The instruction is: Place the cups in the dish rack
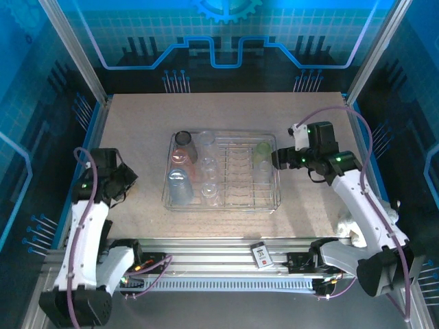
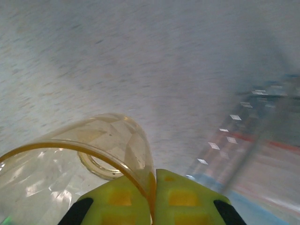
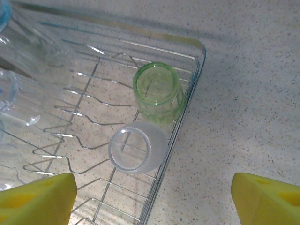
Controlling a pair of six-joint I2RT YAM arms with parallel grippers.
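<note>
The dish rack (image 1: 276, 179) is a chrome wire rack in the middle of the table. Inside it stand a smoky grey cup (image 1: 183, 140), a pink cup (image 1: 180, 164), a light blue cup (image 1: 180, 188), several clear ones and a green cup (image 1: 262, 152). My left gripper (image 1: 125, 179) is left of the rack, well above the table. In the left wrist view this gripper (image 2: 153, 180) is shut on the rim of an amber cup (image 2: 93, 150) held up in the air. My right gripper (image 3: 152, 183) hangs open over the rack's right edge (image 3: 187, 108), above the green cup (image 3: 157, 91) and a frosted cup (image 3: 136, 147).
A small black-and-white card (image 1: 261, 254) lies on the metal rail at the front. Bare speckled tabletop (image 1: 137, 123) surrounds the rack. Blue enclosure walls and aluminium posts (image 1: 75, 51) border the table.
</note>
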